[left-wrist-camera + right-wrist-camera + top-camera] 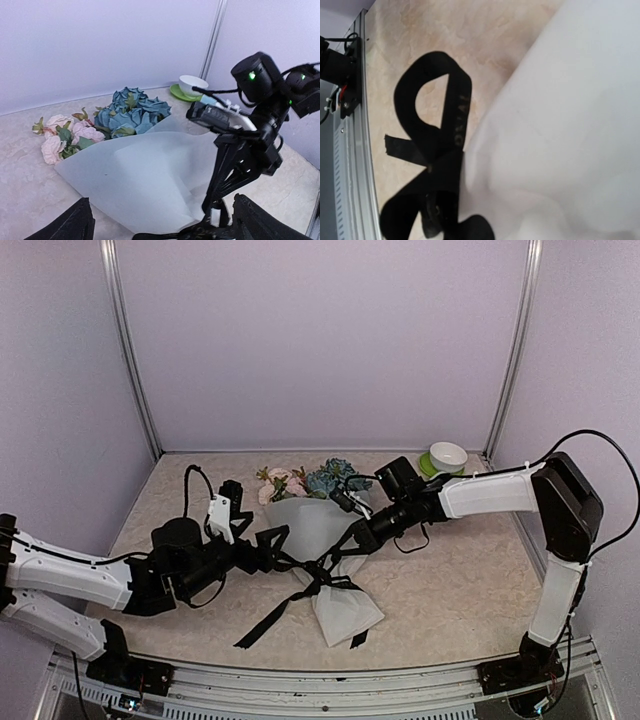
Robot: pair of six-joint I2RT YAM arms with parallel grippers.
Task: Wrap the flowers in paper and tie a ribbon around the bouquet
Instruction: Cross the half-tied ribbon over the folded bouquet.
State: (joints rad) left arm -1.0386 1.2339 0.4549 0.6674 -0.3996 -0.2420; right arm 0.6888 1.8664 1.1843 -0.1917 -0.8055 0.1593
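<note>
bouquet (318,528): lies on its side mid-table, betw. the two arms. Flower end points to the back wall, narrow end to the near edge.
paper (145,180): thin frosted white sheet, matte, semi-translucent. We see it rolled into a cone w/ smooth, soft folds. The wide mouth sits round the flowers; below the tie it flares into a creased tail.
flowers (305,482): pale pink roses (60,137) on the left, large blue roses (132,112) on the right, green leaves betw. them. Petals look like fabric, ruffled. Stems are hidden in the paper.
ribbon (445,170): narrow black satin w/ a slight sheen; light lettering shows in the right wrist view. It goes round the cone's waist, w/ one rounded loop standing out. Long tails lie flat on the table toward the near edge.
left gripper (275,548): fingers (70,225) spread wide, at the left side of the cone's waist. We see nothing gripped.
right gripper (338,552): tips pressed together, pointing down at the tie on the cone's right side. We can't tell if ribbon is pinched betw. them.
table (450,580): beige marbled top, matte.
cup (448,454): white, round, glossy, on a green saucer (428,468); back right corner, well apart from the bouquet.
walls (320,340): plain pale lilac panels, w/ metal posts (130,360) at the corners.
</note>
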